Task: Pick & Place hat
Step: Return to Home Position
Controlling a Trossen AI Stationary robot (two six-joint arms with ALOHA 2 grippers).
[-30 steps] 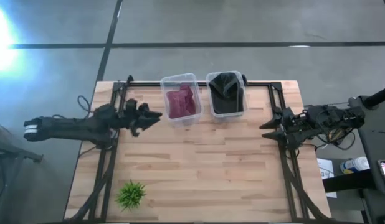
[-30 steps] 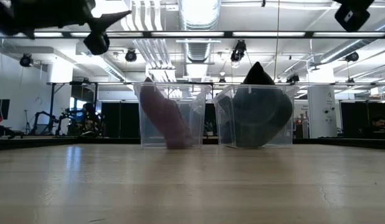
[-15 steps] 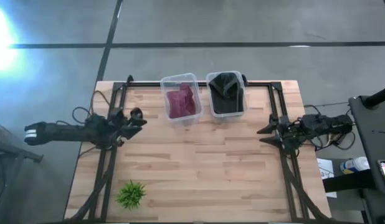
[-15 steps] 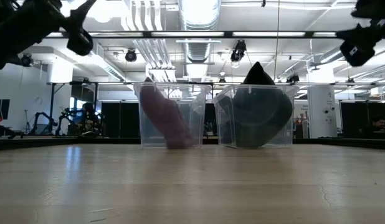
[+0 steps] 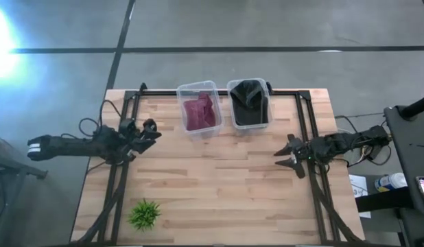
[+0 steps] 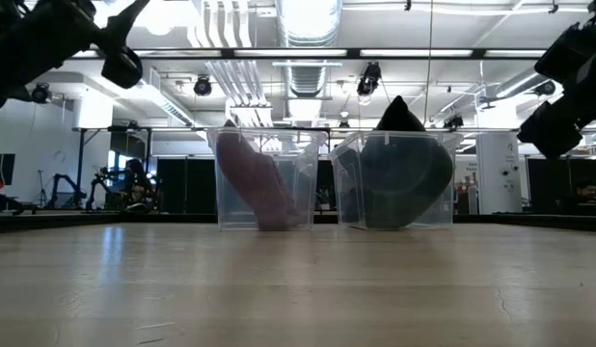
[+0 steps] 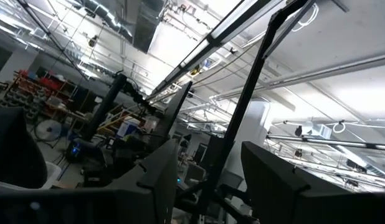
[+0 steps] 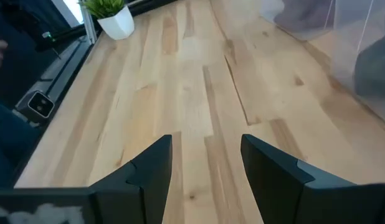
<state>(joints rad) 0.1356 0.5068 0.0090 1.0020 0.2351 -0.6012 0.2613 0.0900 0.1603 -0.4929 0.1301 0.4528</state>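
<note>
Two clear plastic bins stand side by side at the table's far edge. One bin (image 5: pixel 186 90) holds a maroon hat (image 5: pixel 200 112) (image 6: pixel 255 183). The other bin (image 5: pixel 267 88) holds a black hat (image 5: pixel 250 103) (image 6: pixel 404 173), whose peak sticks up above the rim. My left gripper (image 5: pixel 151 131) (image 7: pixel 208 162) is open near the table's left edge, left of the maroon hat's bin, raised and pointing upward. My right gripper (image 5: pixel 279 158) (image 8: pixel 207 155) is open above bare wood on the table's right side, nearer than the black hat's bin.
A small green plant in a white pot (image 5: pixel 144 213) (image 8: pixel 111 15) stands near the table's near left corner. Black frame rails (image 5: pixel 119 178) (image 5: pixel 316 195) run along the left and right sides of the table. Bare wood (image 5: pixel 219 178) lies between them.
My left gripper drew back toward the table's left edge, away from the maroon hat's bin. My right gripper moved toward the near edge and a little inward over the table, coming down lower. The hats and bins have not moved.
</note>
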